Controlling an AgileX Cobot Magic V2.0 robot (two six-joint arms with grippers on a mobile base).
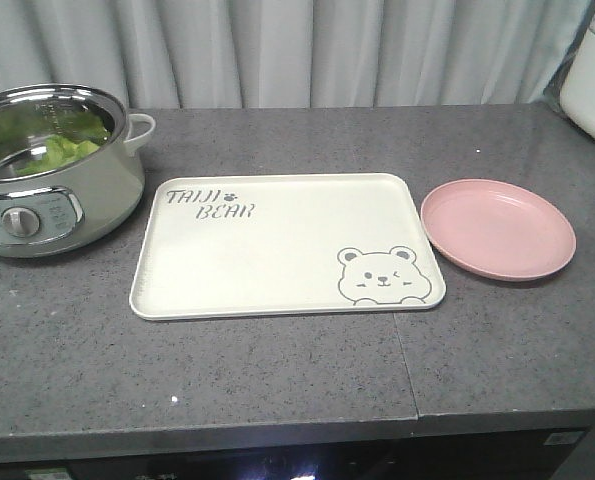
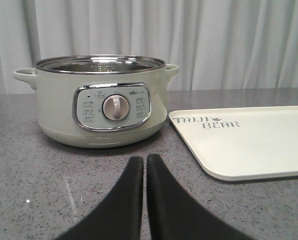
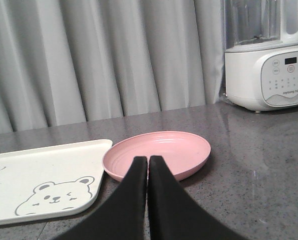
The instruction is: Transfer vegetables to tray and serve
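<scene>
I see the grey speckled counter [image 1: 277, 370] filling most of the front view, with a pale pleated curtain [image 1: 327, 50] hanging behind it along the whole back edge.

The tray [image 1: 277, 260] lies flat in the middle of the counter. It is cream-white, with its lettering toward the back left and the bear drawing at the front right corner. Nothing lies on it.

The pale green electric pot [image 1: 67, 215] stands at the left, just beside the tray's back left corner but apart from it. It has a steel rim, side handles and a dial panel on its front. Its lid is off.

The round pink plate [image 1: 497, 230] sits to the right of the tray, close to its edge without touching, and it holds nothing. A white kitchen appliance [image 1: 592, 75] stands at the far right back corner, well apart from the plate.

The vegetables [image 1: 62, 150] are inside the pot as light green leaves below the rim. The left wrist camera looks at the pot from the side, so they are hidden there.

My left claw [image 2: 144, 161] hangs low over the counter in front of the pot, its two black fingers pressed nearly together with nothing between them. My right claw [image 3: 148, 160] is the same, fingers together and holding nothing, pointing at the near rim of the plate.
</scene>
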